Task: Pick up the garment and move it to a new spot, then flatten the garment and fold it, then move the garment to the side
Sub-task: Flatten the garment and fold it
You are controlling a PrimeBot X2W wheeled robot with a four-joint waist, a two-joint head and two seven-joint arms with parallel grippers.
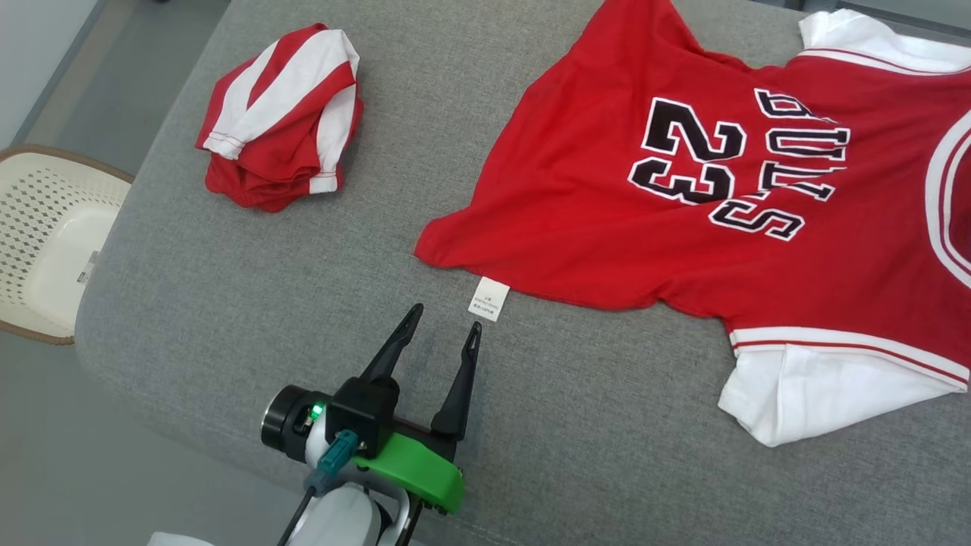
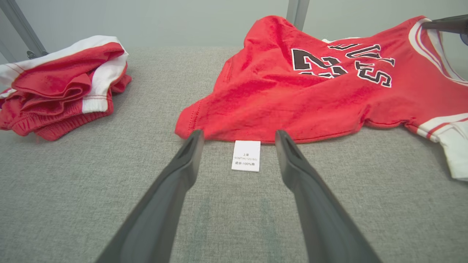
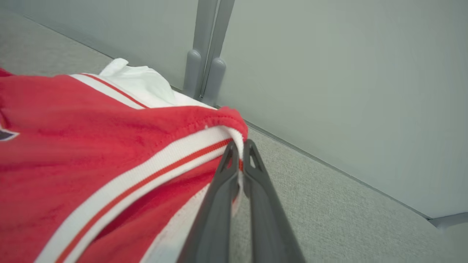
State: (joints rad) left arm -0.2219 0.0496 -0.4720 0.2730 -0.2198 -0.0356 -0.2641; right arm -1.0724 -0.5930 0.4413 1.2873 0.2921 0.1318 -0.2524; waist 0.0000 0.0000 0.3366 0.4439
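Pinches jersey (image 1: 607, 189) trim with right gripper (image 3: 239, 146); holds left gripper (image 1: 446, 317) spread and empty, just short of the hem by the label (image 1: 489, 298). Lies mostly flat on the pad (image 1: 227, 318). Seemingly leaves smoothing, folding, moving aside.

Right gripper (image 3: 239, 148) fingers pinched together on the white-and-red trimmed edge of the red garment (image 3: 91, 124). Grey fabric surface (image 3: 329, 204) underneath; pale wall (image 3: 329, 73) behind.

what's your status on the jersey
Left gripper open, just short of red basketball jersey hem. Right gripper shut on its white-striped trim. Folded red-and-white garment lies apart, far left.
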